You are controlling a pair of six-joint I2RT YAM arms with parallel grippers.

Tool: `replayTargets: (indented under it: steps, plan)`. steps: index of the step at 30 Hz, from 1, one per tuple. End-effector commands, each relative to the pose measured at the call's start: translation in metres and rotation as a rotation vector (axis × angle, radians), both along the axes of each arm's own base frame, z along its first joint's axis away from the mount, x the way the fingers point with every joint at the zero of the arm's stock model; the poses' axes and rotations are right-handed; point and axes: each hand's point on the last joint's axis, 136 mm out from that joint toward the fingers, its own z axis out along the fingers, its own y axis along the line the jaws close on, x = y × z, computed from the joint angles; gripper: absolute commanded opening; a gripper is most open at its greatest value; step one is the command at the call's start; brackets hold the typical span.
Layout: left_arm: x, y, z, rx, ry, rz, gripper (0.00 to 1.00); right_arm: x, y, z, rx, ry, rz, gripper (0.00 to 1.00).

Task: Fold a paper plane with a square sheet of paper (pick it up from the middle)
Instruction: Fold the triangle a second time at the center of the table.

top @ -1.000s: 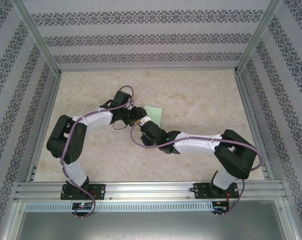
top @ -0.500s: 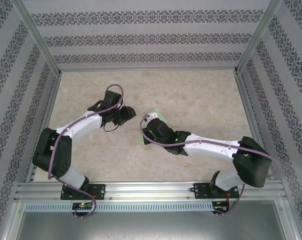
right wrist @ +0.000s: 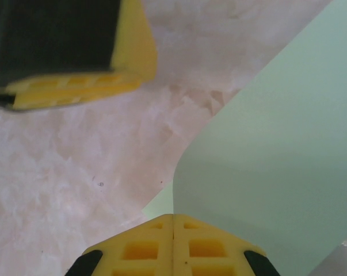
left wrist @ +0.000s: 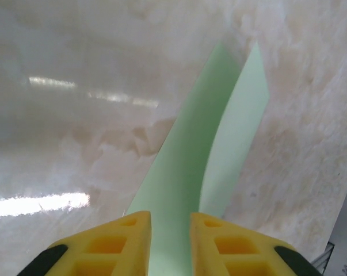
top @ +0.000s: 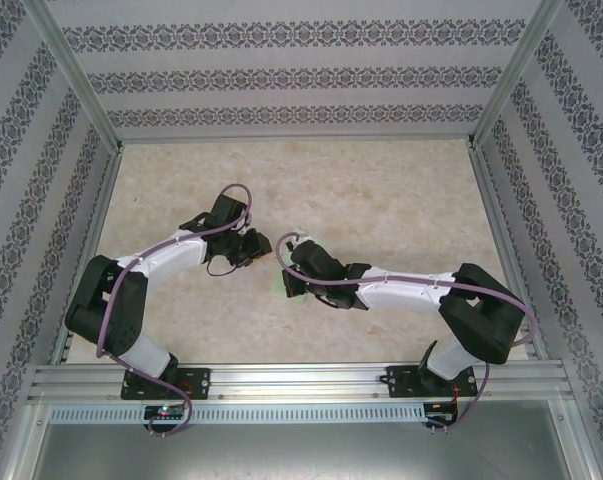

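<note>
Left hand: withdrew toward left edge of beige marbled surface, fingers a slit apart.
Right hand: together, seemingly pinching pale green square paper sheet (flap lifted, fold underway).

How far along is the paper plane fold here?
Early. Done: the right gripper is shut on the square sheet of paper, which curves up off the table. In hand: the left gripper is clear of the bent sheet, jaws apart. Left: no pointed tip or dart shape yet, so the shaping folds remain.
</note>
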Motion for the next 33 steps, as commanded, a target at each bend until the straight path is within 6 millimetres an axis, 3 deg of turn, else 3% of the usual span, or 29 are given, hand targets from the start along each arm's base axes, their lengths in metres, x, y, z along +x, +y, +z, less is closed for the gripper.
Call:
replayTargets:
  steps: [1, 6, 8, 23, 33]
  plan:
    - [-0.016, -0.011, -0.003, -0.024, 0.015, -0.060, 0.23, 0.002, 0.004, -0.005, 0.104, 0.080, -0.024, 0.00]
    - [-0.026, -0.023, -0.013, -0.023, 0.049, -0.102, 0.14, 0.008, -0.004, -0.010, 0.155, 0.116, -0.056, 0.00]
    - [-0.030, -0.025, -0.020, -0.011, 0.071, -0.103, 0.07, 0.009, -0.006, -0.013, 0.156, 0.127, -0.063, 0.00]
    - [-0.045, -0.037, -0.048, -0.009, 0.135, -0.140, 0.02, 0.011, -0.013, -0.029, 0.159, 0.176, -0.092, 0.00]
    - [-0.051, -0.035, -0.068, 0.056, 0.165, -0.172, 0.02, 0.013, -0.018, -0.035, 0.166, 0.196, -0.114, 0.00]
